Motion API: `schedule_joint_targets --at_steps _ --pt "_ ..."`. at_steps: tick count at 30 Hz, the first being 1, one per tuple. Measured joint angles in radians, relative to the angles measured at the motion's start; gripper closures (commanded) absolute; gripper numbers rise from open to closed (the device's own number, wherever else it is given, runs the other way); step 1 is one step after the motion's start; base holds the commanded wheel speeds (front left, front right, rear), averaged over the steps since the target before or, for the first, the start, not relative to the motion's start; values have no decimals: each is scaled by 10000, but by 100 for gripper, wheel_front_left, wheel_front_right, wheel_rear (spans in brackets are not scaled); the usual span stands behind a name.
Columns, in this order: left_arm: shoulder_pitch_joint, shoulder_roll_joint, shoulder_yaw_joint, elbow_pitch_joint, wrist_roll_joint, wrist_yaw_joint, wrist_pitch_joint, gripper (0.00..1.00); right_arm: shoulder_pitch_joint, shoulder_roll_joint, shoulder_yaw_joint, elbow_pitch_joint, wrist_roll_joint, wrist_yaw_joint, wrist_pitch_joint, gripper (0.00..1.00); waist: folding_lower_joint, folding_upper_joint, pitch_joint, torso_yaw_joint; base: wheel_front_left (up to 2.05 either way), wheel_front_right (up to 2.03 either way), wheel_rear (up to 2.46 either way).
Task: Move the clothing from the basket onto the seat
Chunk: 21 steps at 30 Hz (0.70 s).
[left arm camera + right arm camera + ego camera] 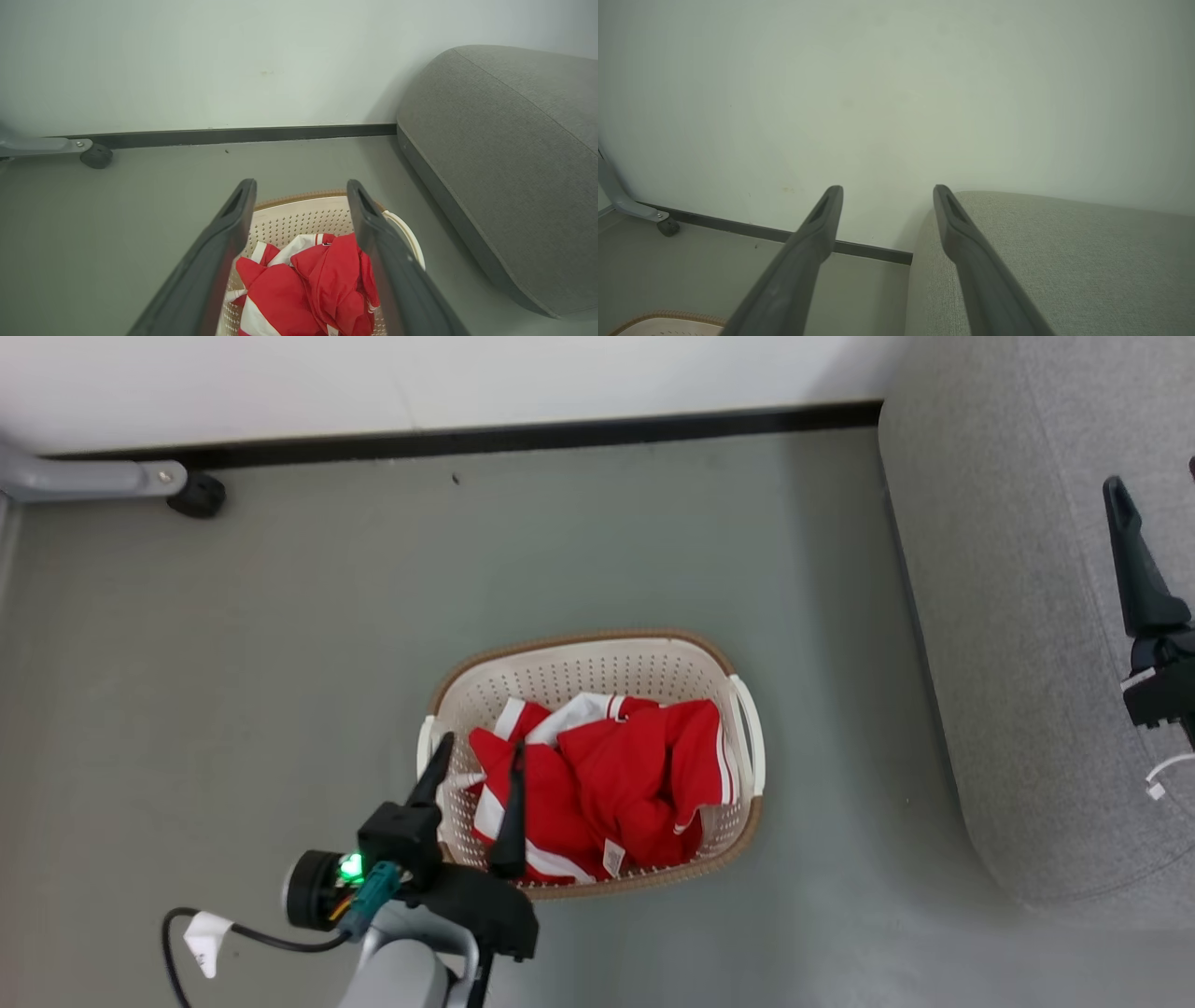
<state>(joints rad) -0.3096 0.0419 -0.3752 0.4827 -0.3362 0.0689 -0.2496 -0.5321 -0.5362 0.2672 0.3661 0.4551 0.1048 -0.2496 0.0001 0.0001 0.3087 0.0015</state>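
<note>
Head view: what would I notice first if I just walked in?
The bright red clothing jumps out first, heaped in the cream basket on the grey floor mid-picture. The left gripper hangs open over the basket's near-left side, and the big grey seat runs down the right side.

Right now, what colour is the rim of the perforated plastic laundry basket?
The brown woven-look rim tops the cream-white perforated plastic basket; head view shows it best.

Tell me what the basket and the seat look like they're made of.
Basket: looks like matte cream plastic, given the moulded rows of holes; its brown rim looks woven, possibly imitation. Seat: grey woven fabric upholstery, judging by its coarse, matte weave.
</note>
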Motion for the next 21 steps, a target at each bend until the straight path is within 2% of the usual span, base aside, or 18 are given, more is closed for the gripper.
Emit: schedule_joint_targets --at_steps 6,15,21 --pt "-665 -4 -1208 -29 -1118 372 0 0 -339 -12 -288 -736 -104 15 0 0 -1 0 975 -201 0 0 0" --pt "-2104 -12 -1948 546 -1584 466 0 0 -930 -46 -527 -1695 -159 100 -48 0 0 -1 2114 -501 0 0 0" --pt "-3106 -12 -2253 1254 -2040 545 -2 0 -1383 159 -535 -2537 -163 148 -73 0 0 0 2974 -771 0 0 0"
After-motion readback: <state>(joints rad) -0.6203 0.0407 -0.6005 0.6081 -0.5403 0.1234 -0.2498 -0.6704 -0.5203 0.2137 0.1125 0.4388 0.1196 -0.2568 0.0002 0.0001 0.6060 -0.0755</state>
